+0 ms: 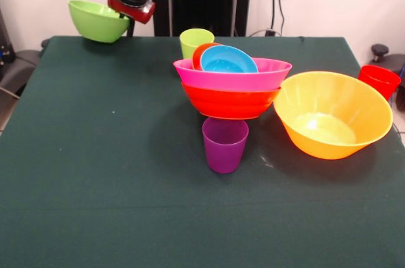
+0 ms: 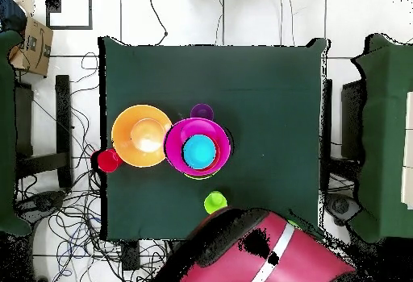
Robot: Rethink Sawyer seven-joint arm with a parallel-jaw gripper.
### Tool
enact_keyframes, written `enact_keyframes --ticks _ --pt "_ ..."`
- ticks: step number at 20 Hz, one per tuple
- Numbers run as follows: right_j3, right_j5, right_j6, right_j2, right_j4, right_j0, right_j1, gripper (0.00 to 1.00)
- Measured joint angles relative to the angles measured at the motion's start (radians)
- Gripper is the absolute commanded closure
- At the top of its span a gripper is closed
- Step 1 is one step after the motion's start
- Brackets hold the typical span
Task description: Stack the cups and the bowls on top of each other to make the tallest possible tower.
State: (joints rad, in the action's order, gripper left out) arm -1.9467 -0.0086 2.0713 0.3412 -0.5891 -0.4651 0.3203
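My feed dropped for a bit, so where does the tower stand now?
Done: the blue bowl sits in the pink bowl, nested on the red-orange bowl.

In hand: the gripper carries a lime green bowl at the table's far corner.

Left: the large orange bowl, purple cup, lime green cup and red cup stand unstacked.

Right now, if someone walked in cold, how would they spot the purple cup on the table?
Start at the bowl stack in the middle of the green table, a pink bowl over a red-orange one. The purple cup stands upright just in front of it, on the side away from the robot. It is the only purple item, and far narrower than the big orange bowl beside it.
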Motion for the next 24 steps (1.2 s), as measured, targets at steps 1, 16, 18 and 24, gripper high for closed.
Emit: enact_keyframes --ticks 1,16,18,24 --pt "0.000 0.000 0.000 -0.001 0.000 -0.003 0.003 1.00" --pt "-0.034 0.088 0.000 -0.208 0.000 -0.161 0.234 1.00" --pt "-0.039 0.108 0.000 -0.251 0.009 -0.178 0.269 1.00" --pt "-0.062 0.194 0.000 -0.373 0.074 -0.213 0.371 1.00"
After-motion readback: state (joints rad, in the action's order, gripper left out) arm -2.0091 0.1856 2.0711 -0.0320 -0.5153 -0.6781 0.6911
